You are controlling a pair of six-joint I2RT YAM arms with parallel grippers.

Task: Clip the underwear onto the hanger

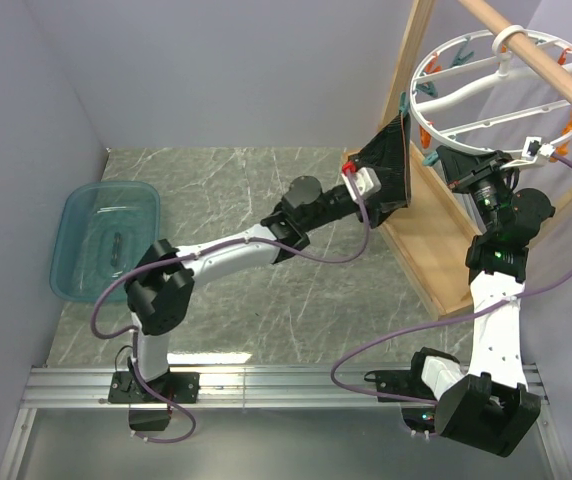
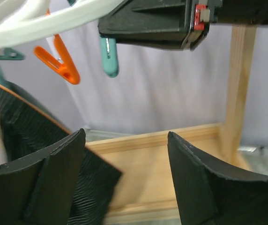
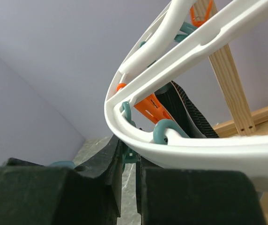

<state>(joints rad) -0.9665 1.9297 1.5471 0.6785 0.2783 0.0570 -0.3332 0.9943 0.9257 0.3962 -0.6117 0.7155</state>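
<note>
Currently your left arm (image 1: 236, 250) reaches from the near edge of the tabletop (image 1: 226, 180) toward its right edge. The left jaws are spread wide with nothing between them. Through the gap you see part of the underwear, the wooden rack (image 1: 436, 270) and the wall behind it.

The underwear (image 1: 394, 160) hangs just beside those jaws, draped down from the near-left part of the hanger (image 3: 204, 147), above the rack's base board. In the left wrist view its lower folds pass behind one black finger (image 2: 54, 178), so you cannot tell whether fabric and finger touch. An orange clothespin (image 2: 61, 63) and a teal clothespin (image 2: 109, 58) dangle from the white ring above the spread jaws, and neither is on the fabric. In the right wrist view the same orange pin hangs in front of the black fabric.

Your right arm (image 1: 494, 320) stands up at the right edge of the tabletop. The right jaws are pressed almost together just under the ring's rim, with a sliver of teal pin showing in the slit between them. You cannot tell whether they pinch that pin.

The hanger's hook sits over the rack's top rail, near the far right corner of the tabletop. A teal plastic tub (image 1: 106, 240) rests at the left edge of the tabletop, well apart from both arms.
</note>
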